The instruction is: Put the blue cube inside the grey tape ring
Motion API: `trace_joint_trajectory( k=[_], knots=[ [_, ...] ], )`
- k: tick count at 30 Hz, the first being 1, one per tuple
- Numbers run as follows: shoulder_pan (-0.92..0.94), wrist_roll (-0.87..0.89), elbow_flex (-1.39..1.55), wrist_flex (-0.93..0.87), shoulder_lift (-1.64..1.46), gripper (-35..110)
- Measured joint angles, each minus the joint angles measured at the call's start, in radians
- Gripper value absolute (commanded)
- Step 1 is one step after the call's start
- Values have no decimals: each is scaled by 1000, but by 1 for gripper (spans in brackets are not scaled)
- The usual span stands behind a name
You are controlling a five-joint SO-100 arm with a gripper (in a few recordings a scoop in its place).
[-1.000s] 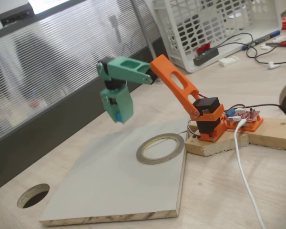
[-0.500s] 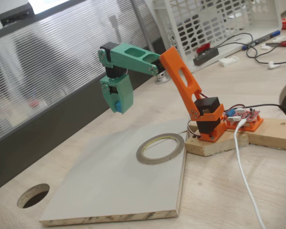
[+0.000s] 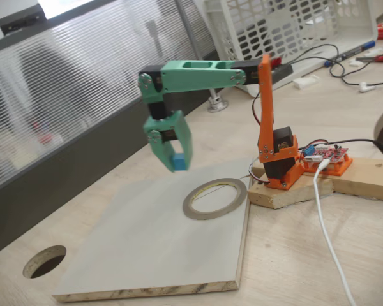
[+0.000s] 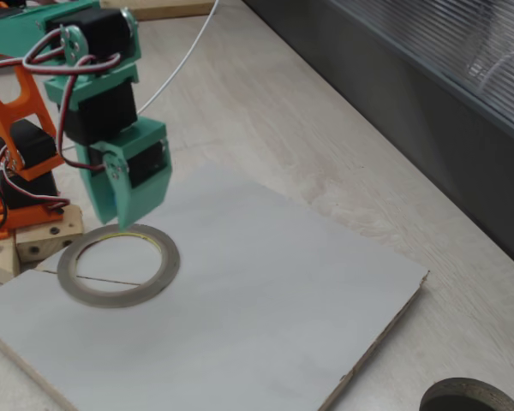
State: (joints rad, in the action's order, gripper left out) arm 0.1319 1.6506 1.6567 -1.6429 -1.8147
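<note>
grey tape ring (image 3: 215,198) flat on the board (image 3: 147,248), its centre bare | blue cube (image 3: 178,162) pinched in the green gripper (image 3: 177,159), held above the board, beside the ring

Wood desk (image 3: 319,255), ribbed glass partition (image 3: 83,83), white basket (image 3: 287,32) behind.

Orange upper arm: I have swung it up from a forward lean until it stands nearly upright.
Green forearm: now level, reaching out further.
My green two-finger claw (image 3: 176,160): carried rightwards and lower in a fixed view, nearer the flat grey tape ring (image 3: 215,198).
Tiny bright-blue cube (image 3: 178,162): moved along, pinched between my jaws.
</note>
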Motion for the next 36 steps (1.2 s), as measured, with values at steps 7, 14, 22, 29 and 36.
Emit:
trace_joint_trajectory(
  k=[7,14,22,29,36],
  knots=[
    [0,0,433,218,-256,2],
    [-5,0,623,313,-357,2],
    [3,0,632,321,-359,2],
    [3,0,632,321,-359,2],
    [3,0,632,321,-325,2]
  ],
)
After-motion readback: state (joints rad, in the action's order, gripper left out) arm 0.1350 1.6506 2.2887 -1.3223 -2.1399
